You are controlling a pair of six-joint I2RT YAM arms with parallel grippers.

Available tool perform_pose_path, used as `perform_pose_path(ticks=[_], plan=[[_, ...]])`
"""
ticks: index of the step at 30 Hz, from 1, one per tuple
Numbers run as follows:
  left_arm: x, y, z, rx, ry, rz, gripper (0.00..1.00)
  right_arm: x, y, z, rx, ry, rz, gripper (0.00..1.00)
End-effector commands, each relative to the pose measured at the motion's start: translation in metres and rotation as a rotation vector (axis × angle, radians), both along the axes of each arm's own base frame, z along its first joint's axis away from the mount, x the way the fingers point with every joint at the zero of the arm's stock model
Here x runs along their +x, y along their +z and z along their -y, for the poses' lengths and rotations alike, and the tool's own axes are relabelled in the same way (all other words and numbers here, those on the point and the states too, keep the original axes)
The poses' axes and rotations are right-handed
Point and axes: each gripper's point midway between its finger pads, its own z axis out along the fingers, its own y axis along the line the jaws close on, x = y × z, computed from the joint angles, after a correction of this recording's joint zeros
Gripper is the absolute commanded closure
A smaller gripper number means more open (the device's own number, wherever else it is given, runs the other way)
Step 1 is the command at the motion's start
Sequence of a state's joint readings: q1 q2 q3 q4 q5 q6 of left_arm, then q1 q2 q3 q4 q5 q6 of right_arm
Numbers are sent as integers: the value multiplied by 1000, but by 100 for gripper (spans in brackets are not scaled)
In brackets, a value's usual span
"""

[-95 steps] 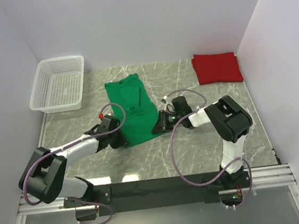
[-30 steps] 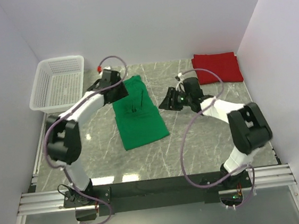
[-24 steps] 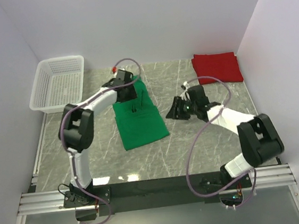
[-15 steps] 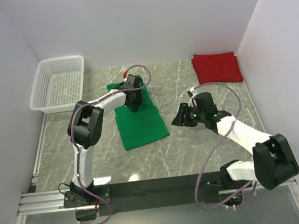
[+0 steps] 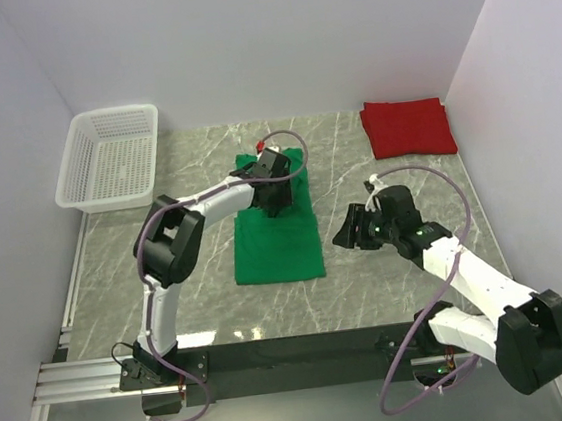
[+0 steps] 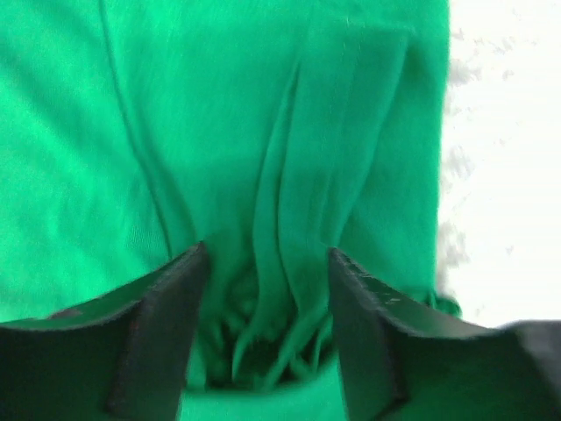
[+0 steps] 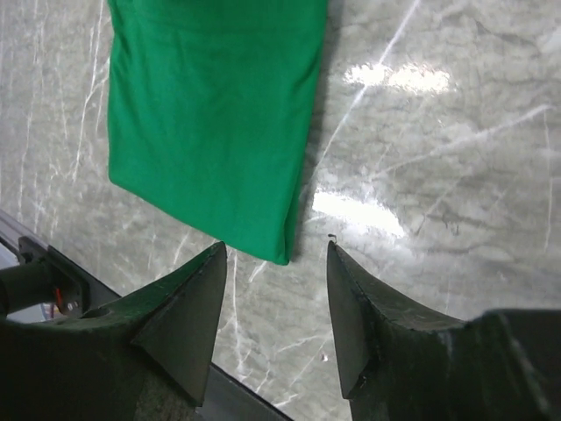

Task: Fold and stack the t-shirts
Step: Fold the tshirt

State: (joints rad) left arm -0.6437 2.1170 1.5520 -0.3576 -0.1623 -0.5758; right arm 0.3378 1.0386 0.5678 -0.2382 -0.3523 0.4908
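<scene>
The bright green t-shirt (image 5: 278, 241) lies on the marble table as a long narrow rectangle, its far end bunched. My left gripper (image 5: 271, 193) is at the shirt's middle. In the left wrist view the left gripper (image 6: 266, 254) is open, and gathered folds of the green t-shirt (image 6: 219, 132) sit between its fingers (image 6: 158, 333). The red t-shirt (image 5: 408, 127) rests folded at the back right. Hovering over bare table right of the green shirt, my right gripper (image 5: 346, 234) is open and empty. The right wrist view shows the right gripper (image 7: 275, 249) just past the corner of the green t-shirt (image 7: 210, 114).
A white mesh basket (image 5: 110, 158) stands at the back left against the wall. White walls enclose the table on the left, back and right. The black rail (image 5: 296, 355) carrying the arm bases runs along the near edge.
My left gripper moved toward the back and a little right, from the green shirt's near left edge to its middle. The shirt shifted right and lies straighter. My right gripper rose and moved right.
</scene>
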Motion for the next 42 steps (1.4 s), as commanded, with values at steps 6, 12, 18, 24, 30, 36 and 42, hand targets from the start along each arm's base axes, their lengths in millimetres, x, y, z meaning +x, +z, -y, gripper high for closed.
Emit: perform_pose_path(ticks=[6, 12, 18, 24, 30, 36, 42], plan=[[-24, 117, -46, -86, 159, 148, 7, -3, 16, 13, -18, -119, 9, 36], [-91, 105, -103, -48, 249, 77, 1, -15, 2, 5, -54, -131, -53, 31], [-166, 50, -128, -65, 232, -116, 6, -34, -21, -21, -179, -123, -171, 33], [-203, 19, -140, -58, 217, -199, 11, -43, -39, -41, -244, -124, -252, 39], [-205, 4, -135, -31, 181, -252, 17, -36, -45, -57, -260, -108, -274, 43], [-201, 0, -131, 6, 164, -256, 19, -33, -54, -61, -345, -116, -294, 43], [-194, -3, -124, 27, 143, -263, 20, -33, -65, -57, -428, -127, -315, 43]])
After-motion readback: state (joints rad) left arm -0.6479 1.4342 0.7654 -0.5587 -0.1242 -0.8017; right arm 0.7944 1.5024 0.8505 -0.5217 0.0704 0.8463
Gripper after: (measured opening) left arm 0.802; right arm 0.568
